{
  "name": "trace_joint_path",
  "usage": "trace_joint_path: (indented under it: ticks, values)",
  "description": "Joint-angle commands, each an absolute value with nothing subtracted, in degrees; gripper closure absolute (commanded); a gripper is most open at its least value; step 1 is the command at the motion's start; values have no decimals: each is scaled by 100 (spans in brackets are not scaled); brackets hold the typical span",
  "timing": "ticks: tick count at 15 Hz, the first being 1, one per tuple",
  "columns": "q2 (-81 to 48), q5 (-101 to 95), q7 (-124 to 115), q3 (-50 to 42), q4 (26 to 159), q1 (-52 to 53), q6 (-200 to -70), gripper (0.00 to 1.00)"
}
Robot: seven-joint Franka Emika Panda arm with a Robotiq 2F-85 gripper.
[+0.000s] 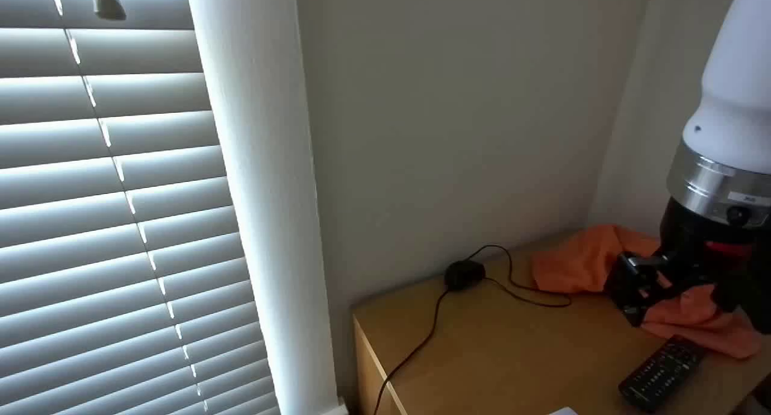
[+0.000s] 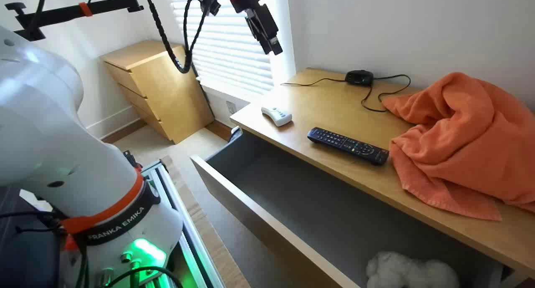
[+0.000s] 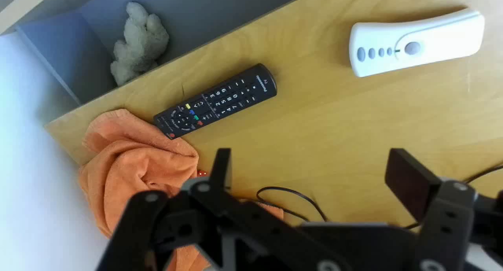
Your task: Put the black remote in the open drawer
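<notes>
The dresser (image 3: 334, 125) bears a "Panasonic TV" black remote (image 3: 216, 102), the "FRANKA EMIKA" arm (image 2: 75, 154) a gaping tool (image 3: 312, 170).

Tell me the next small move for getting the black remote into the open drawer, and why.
I'd probably move the open gripper over the black remote before lowering: the gripper holds nothing, and in the wrist view the remote lies on the dresser top, not between the jaws.
</notes>
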State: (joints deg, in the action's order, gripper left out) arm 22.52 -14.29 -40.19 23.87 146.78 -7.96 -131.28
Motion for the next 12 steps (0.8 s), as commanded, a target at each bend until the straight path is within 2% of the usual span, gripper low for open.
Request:
trace_joint_path:
  ticks: [1, 12]
  values:
    - [2205, -1579, -4128, 2106, 14666, -511, -13091, 0]
    - [2039, -1557, -3984, 2029, 14584, -556, -12987, 0]
